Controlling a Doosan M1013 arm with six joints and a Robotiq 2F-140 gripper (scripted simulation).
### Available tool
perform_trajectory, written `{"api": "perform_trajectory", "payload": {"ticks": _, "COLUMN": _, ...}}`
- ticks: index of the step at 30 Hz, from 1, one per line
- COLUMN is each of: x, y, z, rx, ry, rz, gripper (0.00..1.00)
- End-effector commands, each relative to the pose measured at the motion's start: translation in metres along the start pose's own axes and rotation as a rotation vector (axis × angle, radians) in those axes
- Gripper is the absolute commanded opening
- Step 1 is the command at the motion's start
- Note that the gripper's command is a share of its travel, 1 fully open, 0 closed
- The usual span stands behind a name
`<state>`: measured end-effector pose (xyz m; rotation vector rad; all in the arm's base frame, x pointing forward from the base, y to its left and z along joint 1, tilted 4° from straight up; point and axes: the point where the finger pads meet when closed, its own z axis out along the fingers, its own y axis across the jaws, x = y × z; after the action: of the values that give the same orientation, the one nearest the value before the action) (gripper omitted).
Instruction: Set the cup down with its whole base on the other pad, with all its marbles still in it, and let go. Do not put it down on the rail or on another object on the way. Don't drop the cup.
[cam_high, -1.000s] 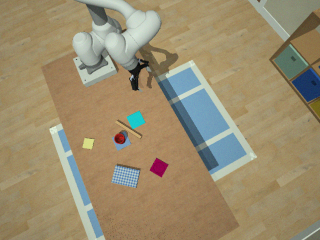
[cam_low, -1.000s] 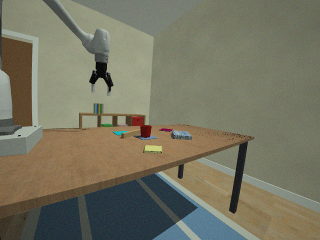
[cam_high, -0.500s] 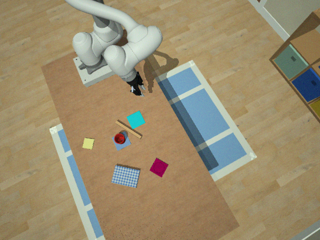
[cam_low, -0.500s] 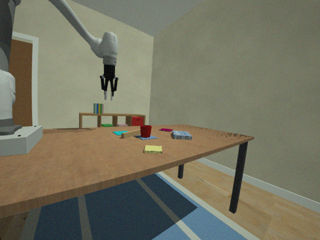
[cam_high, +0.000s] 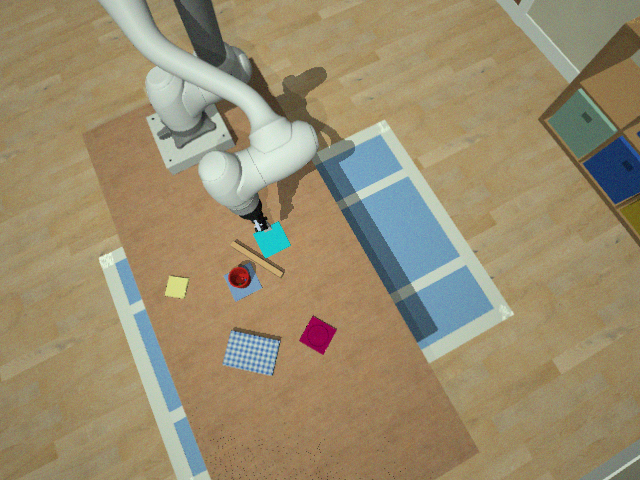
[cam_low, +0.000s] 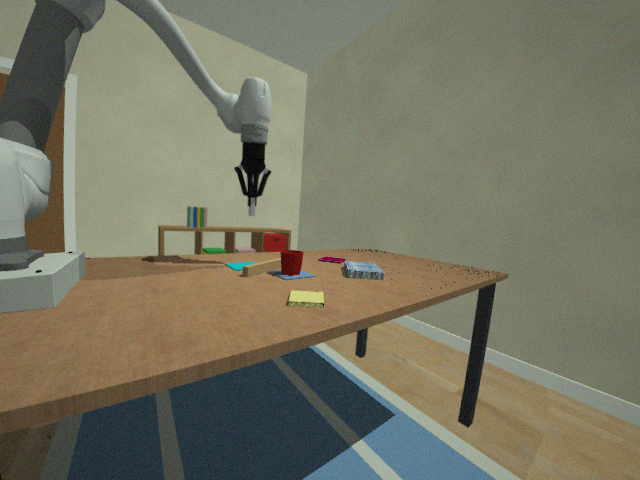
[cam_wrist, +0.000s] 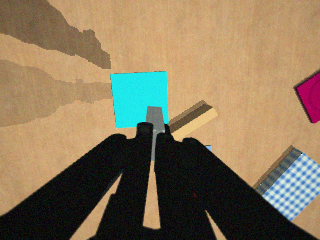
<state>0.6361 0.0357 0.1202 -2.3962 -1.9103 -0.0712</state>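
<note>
The red cup (cam_high: 239, 276) stands upright on a grey-blue pad (cam_high: 244, 285), near the middle of the table; it also shows in the side view (cam_low: 292, 261). Its contents are too small to make out. The cyan pad (cam_high: 271, 239) lies just beyond a wooden rail (cam_high: 256, 258) that runs between the two pads. My gripper (cam_low: 251, 209) is shut and empty, high above the table over the near edge of the cyan pad (cam_wrist: 139, 98). In the wrist view the fingers (cam_wrist: 154, 125) hide the cup, and the rail (cam_wrist: 192, 119) shows to their right.
A yellow sponge (cam_high: 176, 286) lies left of the cup. A blue checkered block (cam_high: 251, 352) and a magenta square (cam_high: 317, 334) lie toward the table's far end. The robot base (cam_high: 188, 136) stands at the other end.
</note>
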Motion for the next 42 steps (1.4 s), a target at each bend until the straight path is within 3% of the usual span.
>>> {"api": "perform_trajectory", "payload": {"ticks": 1, "x": -0.033, "y": 0.027, "z": 0.014, "rx": 0.004, "ry": -0.012, "rz": -0.142, "gripper": 0.0}}
{"api": "perform_trajectory", "payload": {"ticks": 4, "x": -0.072, "y": 0.05, "z": 0.029, "rx": 0.018, "ry": -0.036, "rz": -0.298, "gripper": 0.0}}
{"api": "perform_trajectory", "payload": {"ticks": 6, "x": -0.072, "y": 0.05, "z": 0.029, "rx": 0.018, "ry": -0.036, "rz": -0.298, "gripper": 0.0}}
{"api": "perform_trajectory", "payload": {"ticks": 10, "x": -0.121, "y": 0.075, "z": 0.049, "rx": 0.041, "ry": -0.059, "rz": -0.486, "gripper": 0.0}}
{"api": "perform_trajectory", "payload": {"ticks": 16, "x": -0.162, "y": 0.091, "z": 0.065, "rx": 0.064, "ry": -0.073, "rz": -0.636, "gripper": 0.0}}
{"api": "perform_trajectory", "payload": {"ticks": 36, "x": -0.165, "y": 0.092, "z": 0.067, "rx": 0.066, "ry": -0.074, "rz": -0.648, "gripper": 0.0}}
{"api": "perform_trajectory", "payload": {"ticks": 37, "x": -0.165, "y": 0.092, "z": 0.067, "rx": 0.066, "ry": -0.074, "rz": -0.648, "gripper": 0.59}}
{"api": "perform_trajectory", "payload": {"ticks": 42, "x": -0.165, "y": 0.092, "z": 0.067, "rx": 0.066, "ry": -0.074, "rz": -0.648, "gripper": 0.59}}
